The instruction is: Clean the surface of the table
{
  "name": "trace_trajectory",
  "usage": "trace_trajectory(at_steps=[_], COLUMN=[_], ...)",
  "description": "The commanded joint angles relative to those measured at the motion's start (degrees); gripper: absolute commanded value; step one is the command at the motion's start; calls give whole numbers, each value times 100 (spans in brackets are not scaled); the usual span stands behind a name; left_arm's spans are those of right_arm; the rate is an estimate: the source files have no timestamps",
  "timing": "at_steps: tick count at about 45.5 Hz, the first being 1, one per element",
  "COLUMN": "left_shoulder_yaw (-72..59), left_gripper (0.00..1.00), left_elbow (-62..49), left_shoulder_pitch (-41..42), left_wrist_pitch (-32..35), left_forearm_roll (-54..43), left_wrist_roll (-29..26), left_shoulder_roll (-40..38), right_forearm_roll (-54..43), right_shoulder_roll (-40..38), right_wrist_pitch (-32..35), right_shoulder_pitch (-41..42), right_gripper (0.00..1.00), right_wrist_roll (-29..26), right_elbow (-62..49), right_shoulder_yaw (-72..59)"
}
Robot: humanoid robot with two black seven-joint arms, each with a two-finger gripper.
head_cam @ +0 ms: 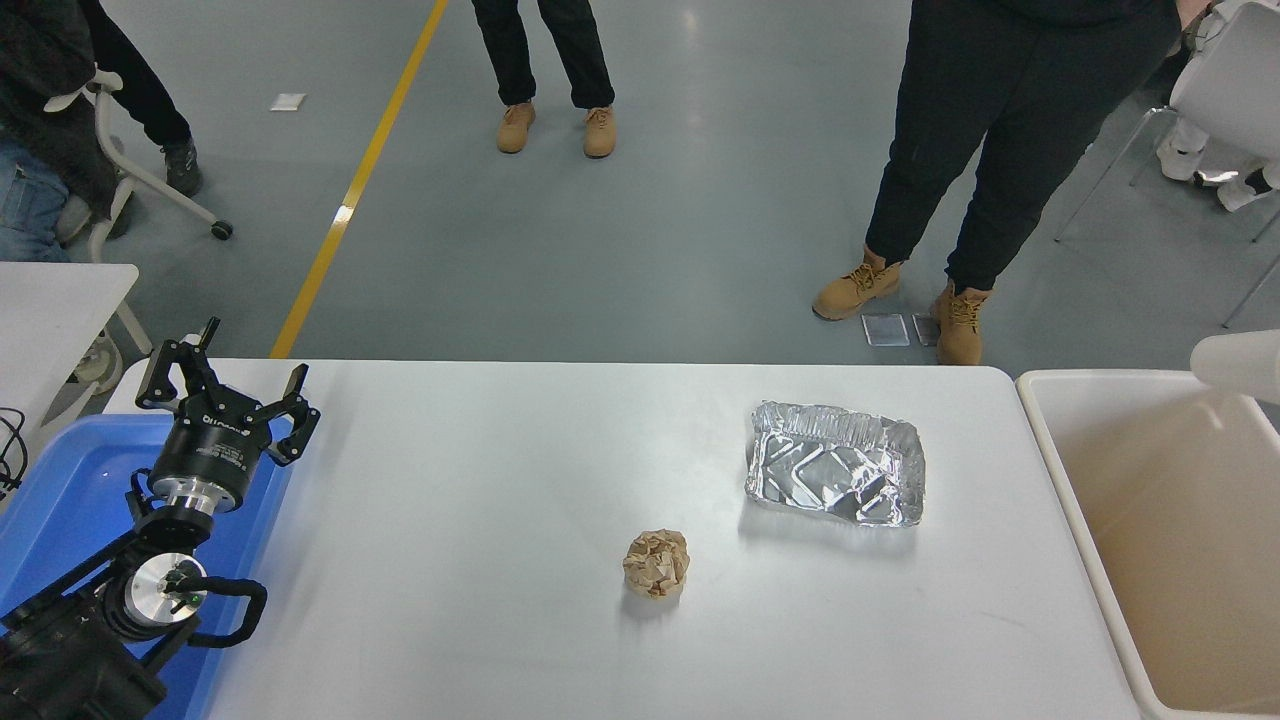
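Your right gripper is out of the picture past the right edge, so you cannot tell how its jaws stand; only the base end of a white paper cup (1238, 365) shows there, hovering above the far corner of the cream plastic bin (1085, 560) beside the table. Judging by that, the step in hand is dropping the cup, so let go only once the whole cup sits inside the bin's walls, not over its rim. The wide matte white table surface (480, 560) lies to the left of where those jaws must be, and it holds two things yet to clear: a crumpled silver foil tray (835, 478) nearest the bin, and a brown crumpled paper ball (657, 564) further left. The left gripper (228, 400) is parked over the blue plastic bin (60, 500), its jaws spread wide and holding nothing.
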Motion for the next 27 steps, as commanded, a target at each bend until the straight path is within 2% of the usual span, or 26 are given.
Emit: trace_trajectory(at_steps=[1,27], left_shoulder_yaw=[0,0], left_gripper=[99,99], left_elbow=[0,0], left_shoulder_pitch=[3,3], left_wrist_pitch=[0,0], left_forearm_roll=[6,-2], left_wrist_roll=[0,0], left_shoulder_roll=[0,0], right_forearm_roll=[83,-260], right_shoulder_roll=[187,1136], right_wrist_pitch=[0,-8], right_shoulder_pitch=[-432,-977], right_gripper=[0,0], right_wrist_roll=[-195,-1012], right_elbow=[-479,-1569], right_shoulder_yaw=[-14,-84])
